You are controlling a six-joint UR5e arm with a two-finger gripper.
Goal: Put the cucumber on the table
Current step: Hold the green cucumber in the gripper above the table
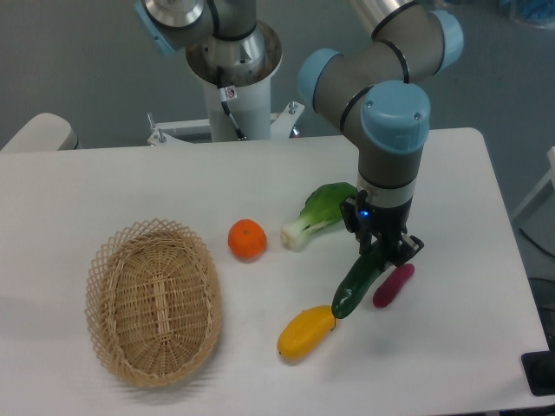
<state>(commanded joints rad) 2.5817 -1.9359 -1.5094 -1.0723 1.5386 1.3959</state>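
Lowering the cucumber (pixel 360 281), clamped at its upper end by the gripper (pixel 383 250), calls for bare table (pixel 451 347) clear of the yellow fruit (pixel 305 333) and purple vegetable (pixel 394 285).

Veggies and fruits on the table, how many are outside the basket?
5: orange beside the basket, bok choy, yellow fruit, purple vegetable, and cucumber in the gripper.
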